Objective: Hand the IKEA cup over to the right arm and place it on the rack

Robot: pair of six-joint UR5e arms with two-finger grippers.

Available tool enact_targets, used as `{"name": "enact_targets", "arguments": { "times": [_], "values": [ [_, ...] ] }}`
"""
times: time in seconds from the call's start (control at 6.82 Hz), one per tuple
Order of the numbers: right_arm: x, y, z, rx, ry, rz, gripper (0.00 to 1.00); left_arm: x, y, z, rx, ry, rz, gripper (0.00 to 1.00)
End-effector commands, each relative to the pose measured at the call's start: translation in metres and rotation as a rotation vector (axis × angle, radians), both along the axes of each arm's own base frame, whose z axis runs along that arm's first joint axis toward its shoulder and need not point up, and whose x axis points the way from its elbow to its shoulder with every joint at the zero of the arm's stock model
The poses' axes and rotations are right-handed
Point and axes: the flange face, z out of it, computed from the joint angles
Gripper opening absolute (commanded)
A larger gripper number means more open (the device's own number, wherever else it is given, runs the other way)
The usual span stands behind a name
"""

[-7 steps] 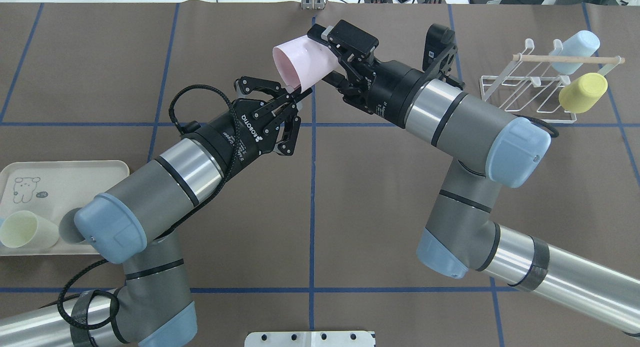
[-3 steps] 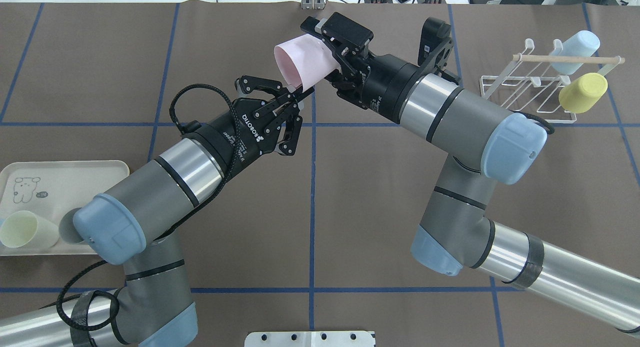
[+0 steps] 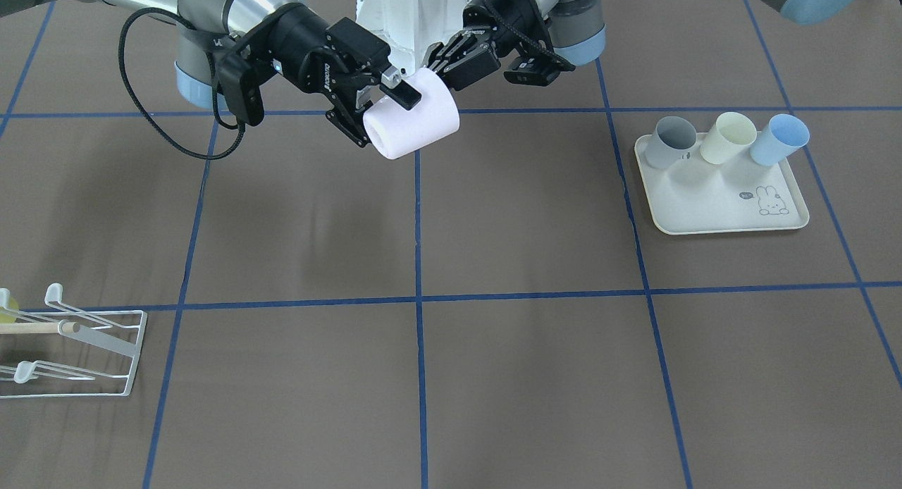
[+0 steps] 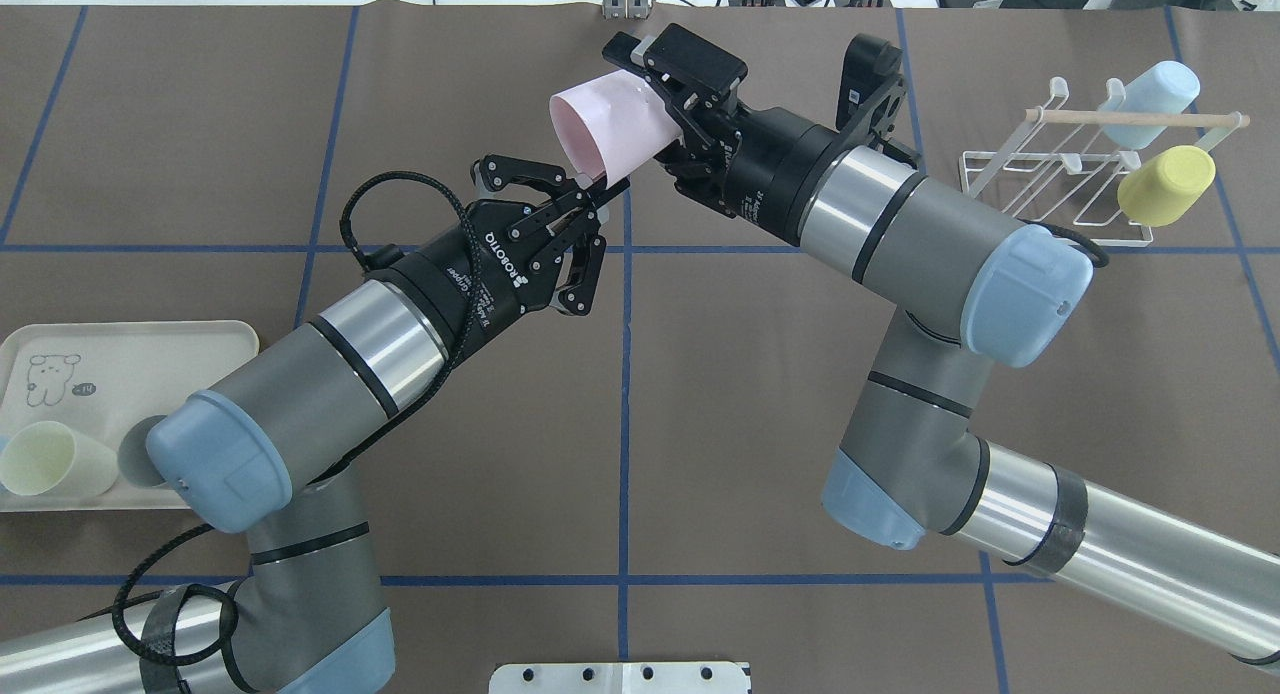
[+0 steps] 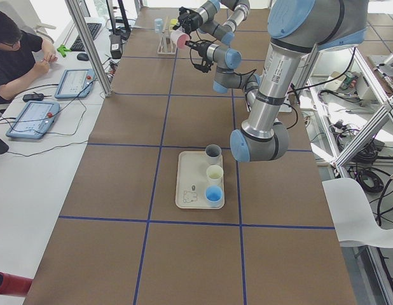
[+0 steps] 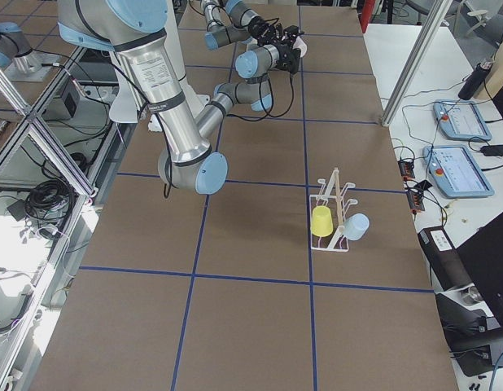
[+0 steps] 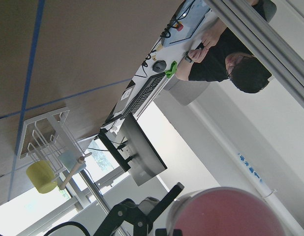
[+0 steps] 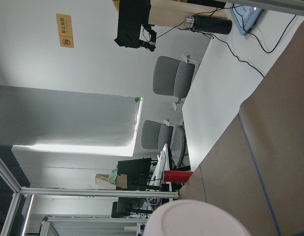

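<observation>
My left gripper clamped on the pink cup (image 4: pixel 610 134), held above the table, my right gripper open at its base, rack (image 4: pixel 1060 174) well beyond my right wrist holding 2 cups

Cup (image 4: pixel 610 129) mid-table (airborne); tray (image 4: pixel 130 359) left, rack (image 4: pixel 1060 189) right.

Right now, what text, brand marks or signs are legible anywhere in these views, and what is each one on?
"ROBOTIQ": on the left gripper body, in the overhead view.
Small print on the right gripper body: too small to read.
Mark beside the rabbit drawing on the tray: too small to read.
Orange wall sign in the right wrist view: blurred, unreadable.
Pink cup: no text visible.
</observation>
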Motion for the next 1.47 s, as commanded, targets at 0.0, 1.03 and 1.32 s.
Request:
{"name": "enact_targets", "arguments": {
  "times": [0.0, 1.03, 1.32],
  "values": [
    [0.000, 0.000, 0.000, -0.001, -0.001, 0.000, 0.78, 0.000, 0.001, -0.001, 0.001, 0.002, 0.001, 0.00],
    [0.031, -0.028, 0.008, -0.014, 0.008, 0.065, 0.00, -0.018, 0.006, -0.002, 0.128, -0.066, -0.068, 1.00],
    [0.063, -0.049, 0.072, 0.004, 0.189, 0.143, 0.00, -0.061, 0.024, 0.028, 0.180, -0.143, -0.089, 1.00]
  ]
}}
